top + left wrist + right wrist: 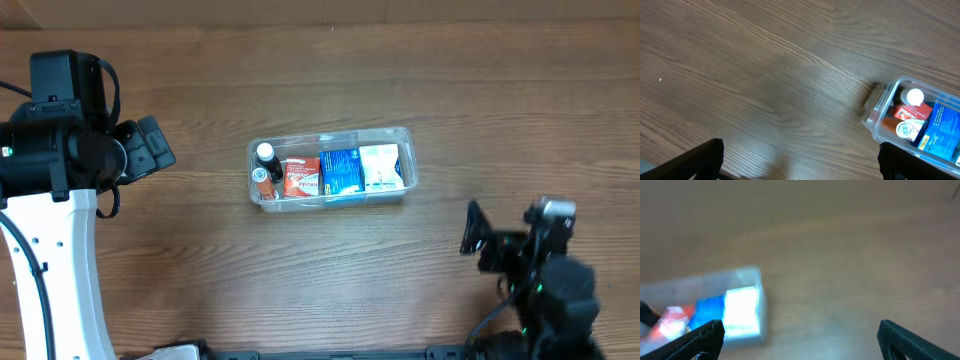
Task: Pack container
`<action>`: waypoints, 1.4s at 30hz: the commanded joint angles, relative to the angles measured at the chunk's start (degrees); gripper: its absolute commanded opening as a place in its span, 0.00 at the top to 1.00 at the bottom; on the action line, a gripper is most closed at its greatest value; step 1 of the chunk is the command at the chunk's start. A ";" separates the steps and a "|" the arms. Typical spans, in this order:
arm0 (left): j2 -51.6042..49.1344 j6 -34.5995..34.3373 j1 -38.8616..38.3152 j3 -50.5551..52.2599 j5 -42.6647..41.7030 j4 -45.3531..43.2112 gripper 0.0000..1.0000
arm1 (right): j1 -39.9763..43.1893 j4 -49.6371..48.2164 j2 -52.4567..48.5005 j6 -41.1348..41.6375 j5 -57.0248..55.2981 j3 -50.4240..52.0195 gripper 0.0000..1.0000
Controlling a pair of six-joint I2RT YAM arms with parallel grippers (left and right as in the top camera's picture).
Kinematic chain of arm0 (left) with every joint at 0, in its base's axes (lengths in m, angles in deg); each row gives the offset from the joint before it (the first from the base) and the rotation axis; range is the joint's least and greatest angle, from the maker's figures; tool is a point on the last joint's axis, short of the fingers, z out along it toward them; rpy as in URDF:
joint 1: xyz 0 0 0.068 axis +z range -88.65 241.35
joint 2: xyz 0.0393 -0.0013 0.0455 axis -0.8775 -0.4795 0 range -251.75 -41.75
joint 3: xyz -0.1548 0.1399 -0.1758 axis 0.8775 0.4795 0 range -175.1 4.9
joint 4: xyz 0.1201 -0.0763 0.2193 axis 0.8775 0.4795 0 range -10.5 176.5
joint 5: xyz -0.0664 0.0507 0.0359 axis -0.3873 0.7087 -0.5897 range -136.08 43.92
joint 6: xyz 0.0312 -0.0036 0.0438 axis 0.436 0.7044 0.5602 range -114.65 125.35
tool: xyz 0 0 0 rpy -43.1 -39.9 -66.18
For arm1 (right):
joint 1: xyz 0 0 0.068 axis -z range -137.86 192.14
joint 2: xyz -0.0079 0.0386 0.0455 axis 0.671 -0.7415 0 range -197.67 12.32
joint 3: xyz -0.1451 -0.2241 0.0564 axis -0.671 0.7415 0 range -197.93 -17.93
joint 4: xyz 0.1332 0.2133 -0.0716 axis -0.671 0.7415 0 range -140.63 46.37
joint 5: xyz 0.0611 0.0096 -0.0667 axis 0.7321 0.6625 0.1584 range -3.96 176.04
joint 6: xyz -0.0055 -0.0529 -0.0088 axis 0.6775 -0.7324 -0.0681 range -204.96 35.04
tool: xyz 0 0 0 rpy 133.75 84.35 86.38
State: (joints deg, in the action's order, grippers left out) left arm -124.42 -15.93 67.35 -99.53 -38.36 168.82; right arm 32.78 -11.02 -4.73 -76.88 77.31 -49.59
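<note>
My left gripper point(800, 162) and right gripper point(800, 337) both hang wide open, holding nothing. On the wood table point(330, 60), the clear container point(409, 165) lies at the overhead view's centre. It holds a white box point(380, 166), a blue box point(341, 171), a red box point(301, 176) and 2 small bottles point(265, 153) at its left end.

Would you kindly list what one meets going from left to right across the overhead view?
left gripper → container, holding in order: white-capped bottle → red box → blue box → white box → right gripper
</note>
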 commanded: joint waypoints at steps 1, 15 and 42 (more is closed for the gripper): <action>0.07 -0.39 -0.02 -0.72 0.17 0.02 0.00 | 0.13 -0.52 10.01 -0.66 0.37 7.15 0.00; 0.04 -0.42 -0.02 -0.74 0.17 0.02 0.00 | 2.01 -2.12 16.90 -0.61 2.51 22.56 0.00; 13.68 18.40 -0.79 10.51 -8.96 -23.26 0.00 | 1.99 -2.03 16.90 -0.63 4.55 22.60 0.00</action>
State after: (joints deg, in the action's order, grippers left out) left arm -119.94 -12.08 67.32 -95.83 -36.74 154.72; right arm 34.40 -12.94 11.42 -77.27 81.40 -28.04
